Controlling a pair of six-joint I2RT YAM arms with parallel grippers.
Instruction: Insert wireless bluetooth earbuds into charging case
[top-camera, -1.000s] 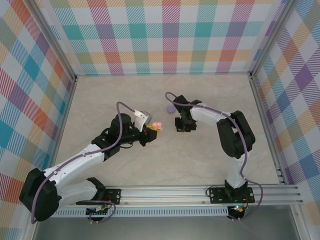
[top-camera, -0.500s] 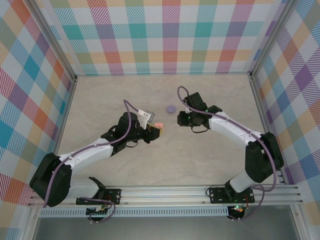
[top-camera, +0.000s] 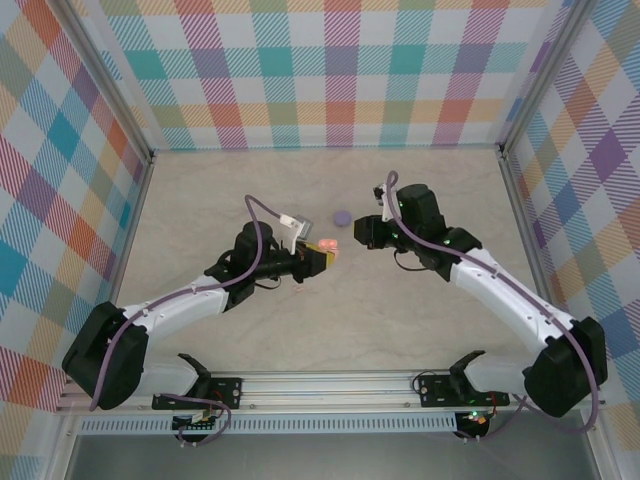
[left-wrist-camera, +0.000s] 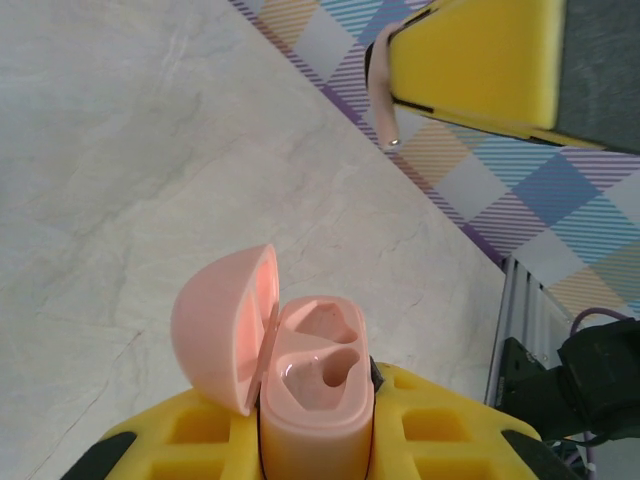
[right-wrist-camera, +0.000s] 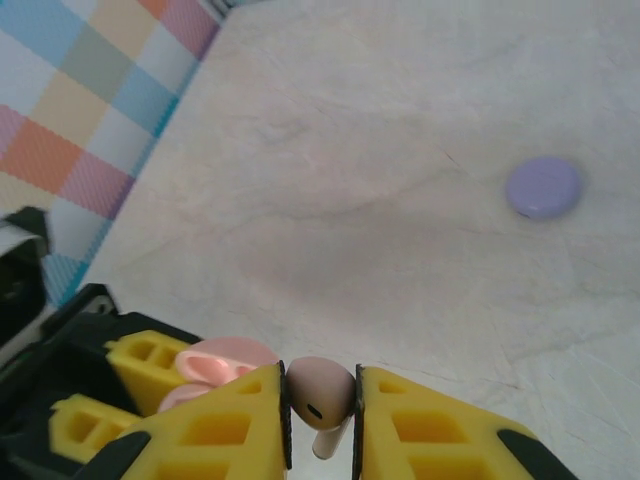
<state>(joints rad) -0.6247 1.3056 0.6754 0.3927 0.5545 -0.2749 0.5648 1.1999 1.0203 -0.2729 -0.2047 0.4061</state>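
Since a second ago the right arm has unfolded and stretched out toward the table's (top-camera: 250, 190) right edge, and the left gripper (top-camera: 320, 254) has carried the case (top-camera: 326, 245) a little further right, so the two grippers now face each other near the middle of the table. The left gripper is clamped on the pink case, seen from its wrist camera gripped upright between the yellow pads, its lid (left-wrist-camera: 222, 325) hinged open to the left and both moulded wells bare. The right gripper (top-camera: 360, 232) pinches a pale pink earbud (right-wrist-camera: 320, 392) between its yellow pads, stem pointing down and outward past the fingertips. The earbud is in the air, just beside the open case and not touching it. From the right wrist, the case shows left of the earbud. From the left wrist, the earbud's stem pokes out along the right gripper's pad above the case. A purple disc (top-camera: 342, 216) lies flat on the table, apart from both grippers, on their far-edge side.
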